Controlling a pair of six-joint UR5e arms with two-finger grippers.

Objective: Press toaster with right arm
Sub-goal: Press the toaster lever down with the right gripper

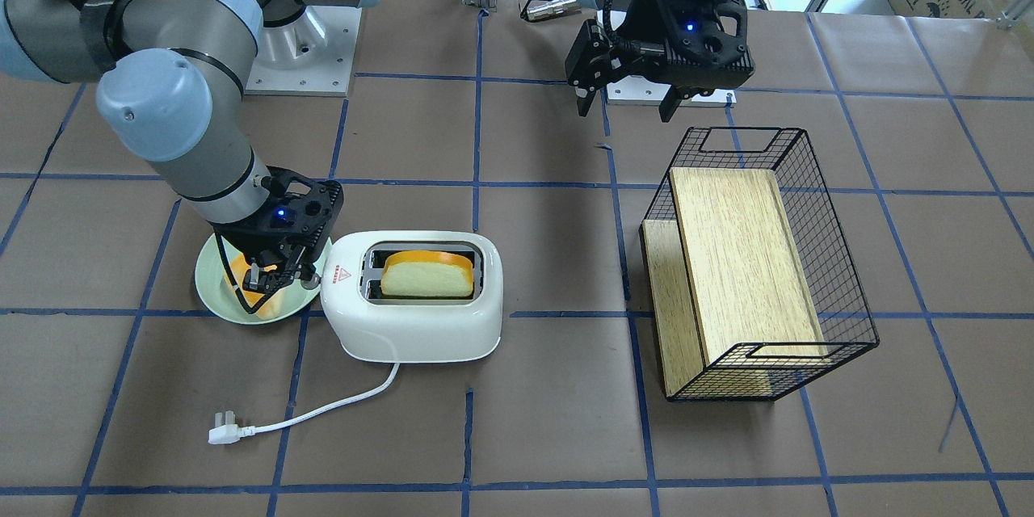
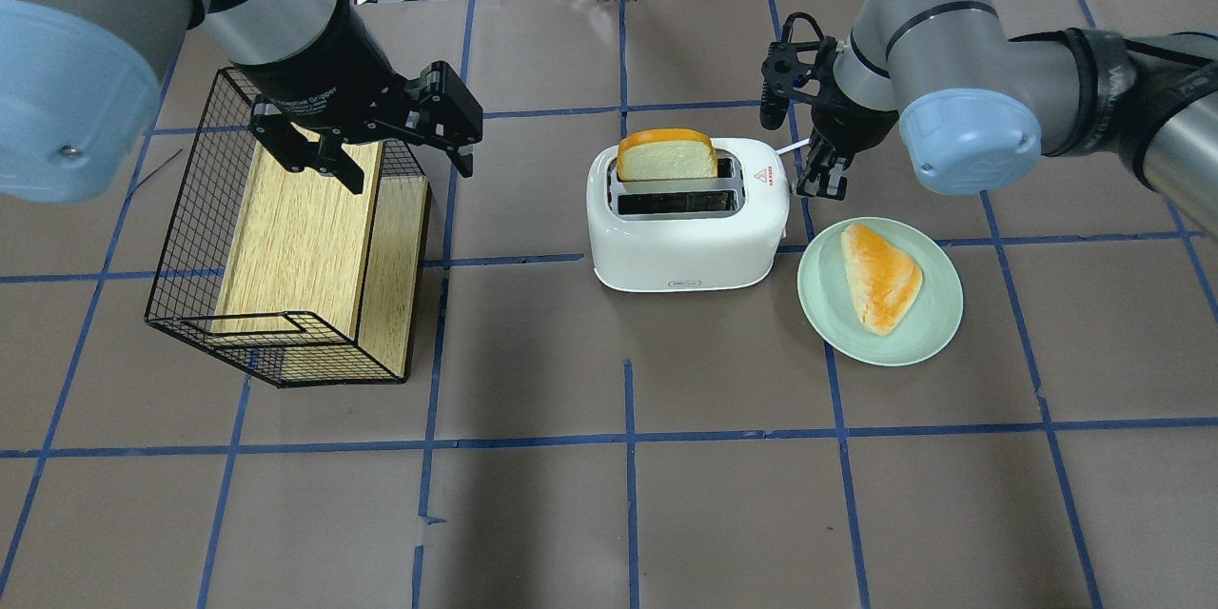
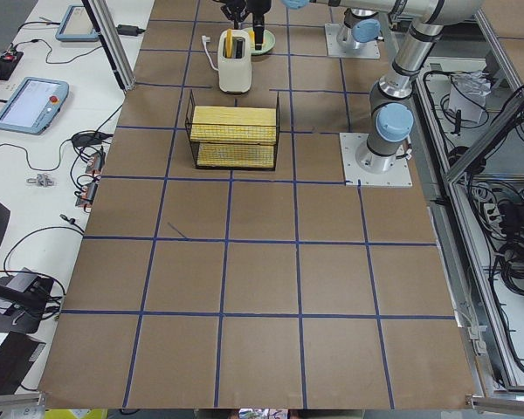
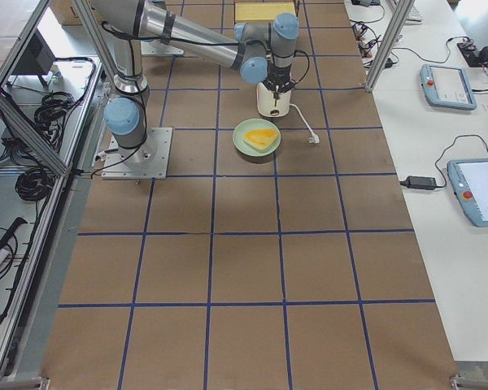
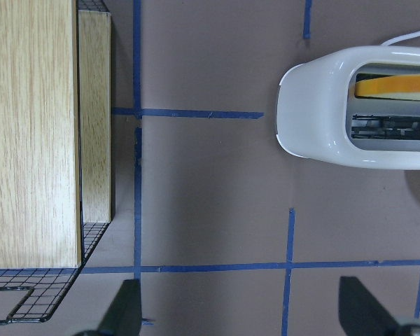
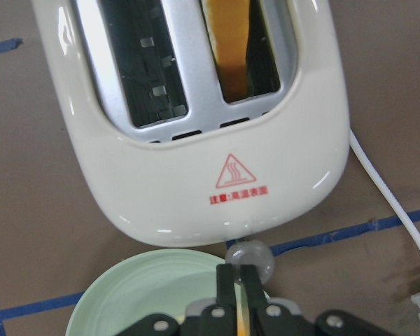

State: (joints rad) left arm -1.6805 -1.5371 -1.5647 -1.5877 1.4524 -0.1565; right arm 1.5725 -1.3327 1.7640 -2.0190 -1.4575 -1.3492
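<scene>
The white toaster [image 1: 412, 323] [image 2: 685, 247] stands mid-table with a slice of bread [image 1: 426, 275] upright in one slot; the other slot is empty. Its red triangle sticker faces my right gripper. In the right wrist view the toaster [image 6: 196, 189] fills the top, and its round silver knob [image 6: 249, 257] sits at the near end. My right gripper [image 6: 238, 274] [image 1: 257, 284] [image 2: 826, 186] is shut, its thin prongs together, with the tips right at the knob. My left gripper [image 1: 626, 107] [image 2: 404, 162] is open and empty, hanging above the table's far side by the basket.
A pale green plate [image 2: 942, 324] [image 1: 212, 295] with a piece of bread [image 2: 880, 276] lies beside the toaster's knob end, partly under my right gripper. A black wire basket [image 1: 759, 258] with wooden boards stands upright. The white cord and plug [image 1: 222, 430] trail from the toaster.
</scene>
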